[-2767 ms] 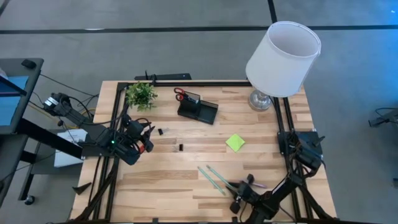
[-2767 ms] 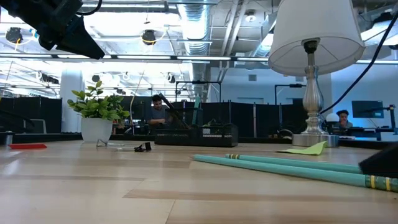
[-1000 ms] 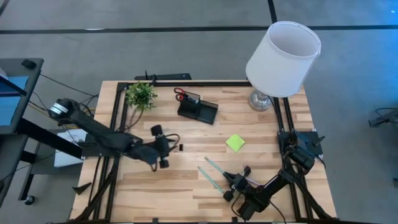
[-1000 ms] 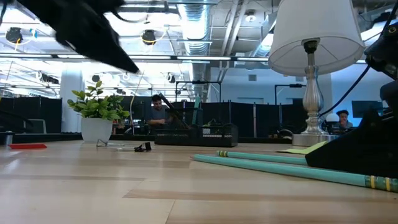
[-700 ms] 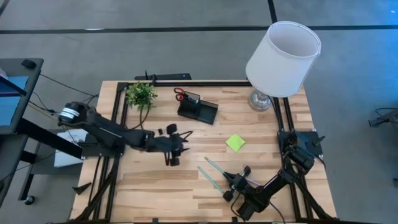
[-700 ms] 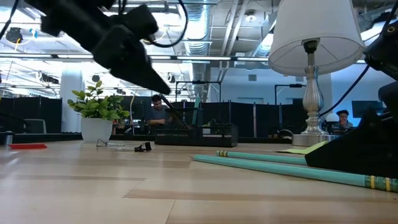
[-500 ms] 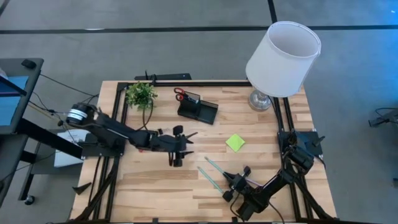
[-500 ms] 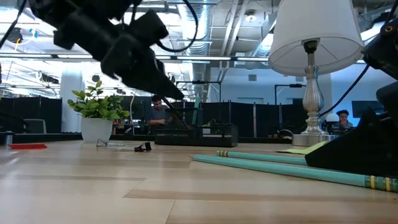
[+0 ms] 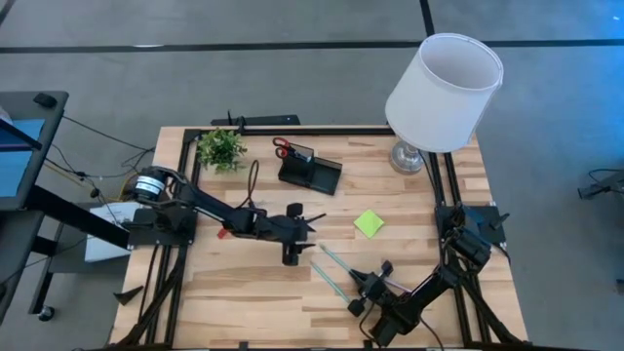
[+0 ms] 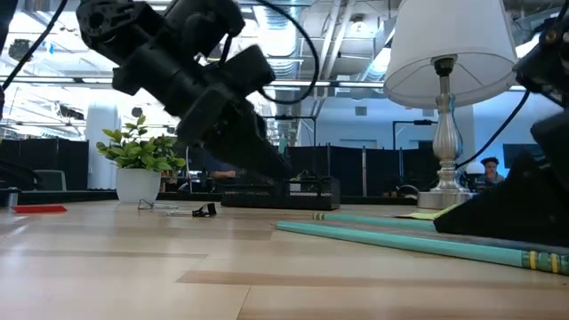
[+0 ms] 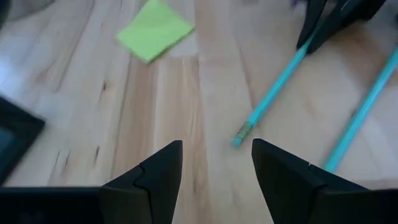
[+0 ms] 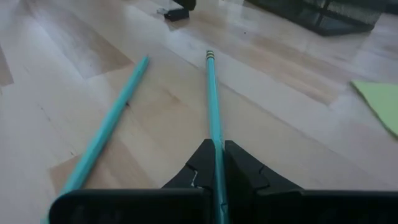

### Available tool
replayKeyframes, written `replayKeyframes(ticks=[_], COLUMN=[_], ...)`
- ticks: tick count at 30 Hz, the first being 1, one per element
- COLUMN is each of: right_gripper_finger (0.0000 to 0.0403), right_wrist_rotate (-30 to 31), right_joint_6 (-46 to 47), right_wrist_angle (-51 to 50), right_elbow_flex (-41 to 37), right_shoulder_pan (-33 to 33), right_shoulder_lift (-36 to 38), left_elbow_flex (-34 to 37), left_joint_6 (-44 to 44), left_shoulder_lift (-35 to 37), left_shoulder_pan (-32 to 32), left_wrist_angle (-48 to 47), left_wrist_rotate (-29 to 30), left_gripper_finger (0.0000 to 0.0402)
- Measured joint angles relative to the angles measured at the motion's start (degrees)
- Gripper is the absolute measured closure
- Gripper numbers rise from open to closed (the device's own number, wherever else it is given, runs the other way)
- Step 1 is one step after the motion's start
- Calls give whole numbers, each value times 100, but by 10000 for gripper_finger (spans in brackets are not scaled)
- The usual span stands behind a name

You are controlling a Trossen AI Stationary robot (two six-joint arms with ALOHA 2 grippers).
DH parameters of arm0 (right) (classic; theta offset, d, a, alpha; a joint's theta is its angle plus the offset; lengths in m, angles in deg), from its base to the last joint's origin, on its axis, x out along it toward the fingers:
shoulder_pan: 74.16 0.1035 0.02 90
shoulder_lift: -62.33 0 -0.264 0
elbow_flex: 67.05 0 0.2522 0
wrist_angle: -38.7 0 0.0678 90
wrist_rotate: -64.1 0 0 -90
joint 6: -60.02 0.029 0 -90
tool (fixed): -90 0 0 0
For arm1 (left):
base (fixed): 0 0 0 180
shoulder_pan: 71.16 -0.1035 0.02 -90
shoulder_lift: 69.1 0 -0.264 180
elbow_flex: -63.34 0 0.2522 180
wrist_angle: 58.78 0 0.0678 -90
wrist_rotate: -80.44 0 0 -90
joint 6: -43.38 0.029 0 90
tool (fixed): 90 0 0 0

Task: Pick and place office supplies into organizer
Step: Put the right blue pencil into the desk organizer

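Note:
Two teal pencils lie near the table's front middle. My right gripper (image 9: 363, 281) is shut on the farther pencil (image 9: 339, 263); the other pencil (image 9: 331, 285) lies loose beside it. My left gripper (image 9: 314, 226) hovers open just short of the held pencil's eraser end (image 11: 239, 138), touching nothing. A lime-green sticky pad (image 9: 369, 223) lies flat to the right. The black organizer (image 9: 312, 174) stands at the back, with red-handled scissors (image 9: 282, 148) upright in its taller section. A small black bit (image 12: 176, 12) lies on the wood. My right gripper pinches the teal pencil (image 12: 214, 146) between its two fingers, near the end opposite the eraser. The fingers come in low from the table's near right and lie along the pencil. The shaft runs straight ahead of them; I cannot tell whether its eraser end (image 12: 209, 56) rests on the wood.
A white-shaded lamp (image 9: 444, 90) stands at the back right corner and a small potted plant (image 9: 220, 148) at the back left. A black frame rail (image 9: 292, 130) runs along the table's far edge. Bare wood lies between the organizer and the pencils.
My left arm has swung from the left half of the table toward its right and come down, its gripper now close to the pencils and pointing at them. My right gripper has shut on its pencil and shifted it slightly away from the front edge.

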Motion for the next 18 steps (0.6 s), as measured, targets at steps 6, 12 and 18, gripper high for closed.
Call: replayKeyframes(ticks=[6, 12, 18], right_gripper_finger=[389, 389, 391], right_wrist_rotate=[196, 236, 260], right_joint_6=[4, 4, 7], right_wrist_angle=[-708, -982, -984], right_elbow_flex=[400, 568, 568], right_shoulder_pan=[0, -8, -39], right_shoulder_lift=[13, 20, 22], left_elbow_flex=[-44, -33, -33], left_joint_6=[-1, 65, 72], left_shoulder_lift=[14, 1, 1], left_shoulder_pan=[3, 4, 5], left_wrist_angle=[-7, 10, -10], left_wrist_rotate=[-230, -85, -202], left_gripper_finger=[209, 209, 209])
